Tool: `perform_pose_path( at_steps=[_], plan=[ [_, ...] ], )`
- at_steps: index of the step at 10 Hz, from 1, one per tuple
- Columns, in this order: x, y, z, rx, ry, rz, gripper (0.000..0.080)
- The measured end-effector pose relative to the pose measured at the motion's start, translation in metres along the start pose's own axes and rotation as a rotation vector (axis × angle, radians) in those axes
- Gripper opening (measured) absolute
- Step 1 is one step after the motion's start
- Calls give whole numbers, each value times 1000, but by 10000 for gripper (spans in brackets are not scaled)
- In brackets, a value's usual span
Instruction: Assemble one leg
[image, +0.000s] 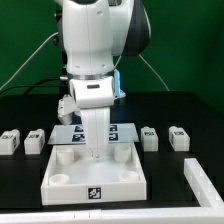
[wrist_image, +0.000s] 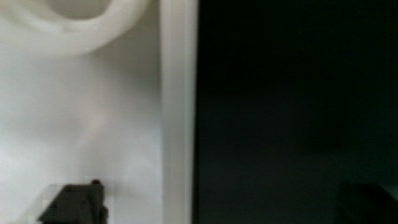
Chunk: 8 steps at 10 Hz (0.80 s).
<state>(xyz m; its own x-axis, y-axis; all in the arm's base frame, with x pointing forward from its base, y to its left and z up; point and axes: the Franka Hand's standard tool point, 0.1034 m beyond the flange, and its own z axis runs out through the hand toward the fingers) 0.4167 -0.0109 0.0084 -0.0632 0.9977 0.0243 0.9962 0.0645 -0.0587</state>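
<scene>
One leg (image: 150, 137) just beside the tabletop (image: 125, 180), on the exterior view's right; three more loose on the surface (image: 20, 115). Fingers (wrist_image: 71, 205) spread wide, empty, above the tabletop. You should straddle the tabletop's edge squarely, across flat faces, before closing

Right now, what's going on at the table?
The arm's gripper hangs open and empty, low over the white tabletop. In the wrist view its fingers straddle the tabletop's edge, near a round socket. Four legs lie on the black table, two on each side of the tabletop, none of them gripped or fitted yet.
</scene>
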Motion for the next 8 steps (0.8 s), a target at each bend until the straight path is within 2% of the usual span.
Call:
perform_pose_path(
  at_steps=[3, 4, 5, 6, 7, 8],
  plan=[
    [-1, 1, 1, 1, 0, 10, 623],
    [-1, 1, 1, 2, 0, 10, 439],
    [-1, 1, 1, 2, 0, 11, 439],
    [-1, 1, 1, 1, 0, 11, 238],
    [-1, 1, 1, 1, 0, 11, 95],
    [-1, 3, 0, -7, 0, 12, 95]
  ],
)
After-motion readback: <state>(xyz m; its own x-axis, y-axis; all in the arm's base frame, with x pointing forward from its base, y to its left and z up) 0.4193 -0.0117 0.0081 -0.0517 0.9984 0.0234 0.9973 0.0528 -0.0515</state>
